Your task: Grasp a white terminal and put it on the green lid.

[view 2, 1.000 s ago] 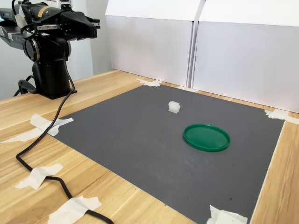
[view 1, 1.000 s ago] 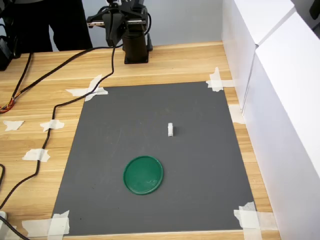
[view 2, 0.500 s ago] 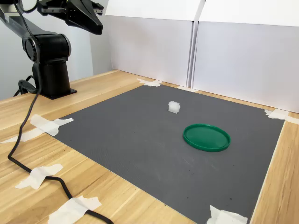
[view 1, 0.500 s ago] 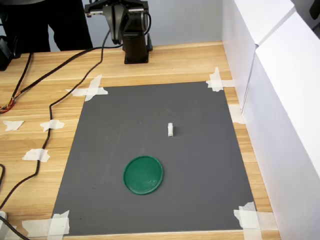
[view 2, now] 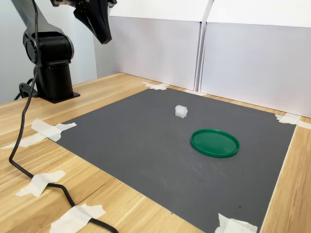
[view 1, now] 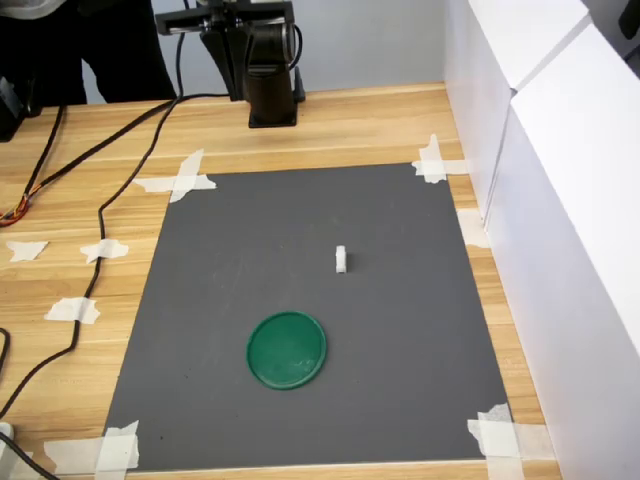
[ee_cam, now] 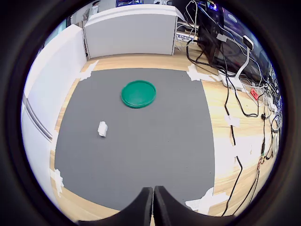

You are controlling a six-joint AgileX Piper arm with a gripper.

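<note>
White terminal (view 1: 341,260) lying on the dark grey mat (view 1: 400,330), near its middle, well apart from the tool (view 2: 103,36). Seen too in the second exterior view (view 2: 181,111) and in the wrist view (ee_cam: 102,129) as a tiny pale block. Green lid (view 1: 287,349) flat on the same mat, near the terminal but not touching, nearer the first exterior view's bottom edge; rim up, nothing resting on it. Mat fixed to the wooden desk (view 1: 90,200) with white tape pieces (view 1: 178,178) at the corners. Tool raised high above the arm's black base (view 2: 51,68), pointing down, over the desk's far end in the first exterior view. In the wrist view, fingertips (ee_cam: 143,207) pressed together with no gap, gripping nothing. White panels (view 2: 194,53) standing along the mat's side. Black cable (view 1: 120,205) trailing over the desk.
</note>
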